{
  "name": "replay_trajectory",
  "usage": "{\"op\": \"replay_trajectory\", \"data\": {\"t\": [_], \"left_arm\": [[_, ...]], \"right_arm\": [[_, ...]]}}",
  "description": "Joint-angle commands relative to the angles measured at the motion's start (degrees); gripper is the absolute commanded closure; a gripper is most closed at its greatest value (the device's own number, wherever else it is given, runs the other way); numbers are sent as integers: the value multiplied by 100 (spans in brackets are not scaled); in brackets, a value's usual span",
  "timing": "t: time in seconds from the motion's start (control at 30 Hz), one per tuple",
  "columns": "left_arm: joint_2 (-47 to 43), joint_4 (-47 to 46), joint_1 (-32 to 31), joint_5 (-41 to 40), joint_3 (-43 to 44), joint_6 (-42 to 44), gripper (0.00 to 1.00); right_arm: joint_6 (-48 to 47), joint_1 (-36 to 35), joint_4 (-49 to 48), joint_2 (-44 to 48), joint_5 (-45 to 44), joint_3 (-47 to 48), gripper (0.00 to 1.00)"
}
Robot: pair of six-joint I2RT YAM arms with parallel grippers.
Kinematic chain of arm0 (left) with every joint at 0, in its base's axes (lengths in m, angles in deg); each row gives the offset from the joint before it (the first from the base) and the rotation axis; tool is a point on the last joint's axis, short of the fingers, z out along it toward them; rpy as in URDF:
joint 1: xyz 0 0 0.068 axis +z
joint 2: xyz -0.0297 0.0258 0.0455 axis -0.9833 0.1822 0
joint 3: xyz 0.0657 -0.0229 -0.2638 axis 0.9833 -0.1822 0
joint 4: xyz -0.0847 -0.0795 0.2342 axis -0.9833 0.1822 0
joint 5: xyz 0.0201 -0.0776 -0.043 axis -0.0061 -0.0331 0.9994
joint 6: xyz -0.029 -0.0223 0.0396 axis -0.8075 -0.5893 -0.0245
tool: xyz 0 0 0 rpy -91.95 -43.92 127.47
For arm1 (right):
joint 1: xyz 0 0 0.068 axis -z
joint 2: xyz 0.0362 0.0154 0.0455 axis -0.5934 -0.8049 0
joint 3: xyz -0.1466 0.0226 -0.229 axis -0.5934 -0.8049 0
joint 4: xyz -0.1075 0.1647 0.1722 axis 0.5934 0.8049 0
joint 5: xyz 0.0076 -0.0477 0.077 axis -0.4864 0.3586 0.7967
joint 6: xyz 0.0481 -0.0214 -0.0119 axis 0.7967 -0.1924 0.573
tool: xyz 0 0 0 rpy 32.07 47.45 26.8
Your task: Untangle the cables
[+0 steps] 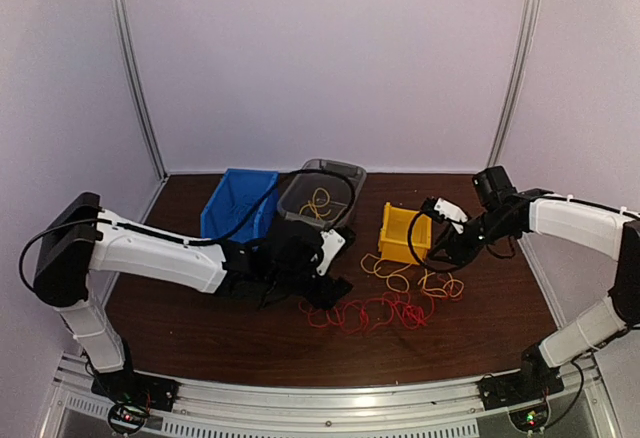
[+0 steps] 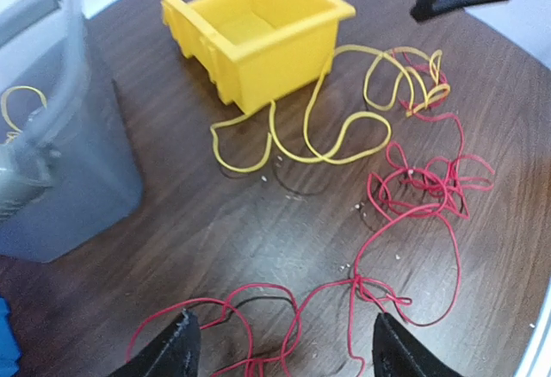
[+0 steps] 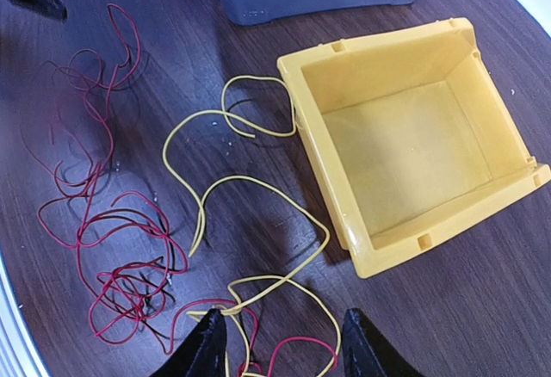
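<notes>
A red cable lies in tangled loops on the brown table in front of the yellow bin. A yellow cable loops beside the bin and crosses the red one at the right. My left gripper is open just above the red loops' left end, holding nothing. My right gripper is open above where the yellow cable and the red cable cross, holding nothing. A blue cable lies in the blue bin.
A grey bin at the back holds a small yellow cable loop. A blue bin stands to its left. The yellow bin is empty inside. The table's front edge lies near the arm bases.
</notes>
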Motion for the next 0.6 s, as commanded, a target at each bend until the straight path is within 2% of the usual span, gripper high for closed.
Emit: {"op": "replay_trajectory", "data": {"t": [0.0, 0.4, 0.57], "left_arm": [[811, -274, -129, 510, 467, 212, 31], [1185, -445, -181, 954, -148, -5, 32], [1076, -188, -187, 787, -523, -15, 33]], "right_arm": [[216, -83, -88, -269, -338, 14, 52], [377, -336, -131, -977, -55, 135, 51], [304, -375, 120, -1319, 391, 249, 54]]}}
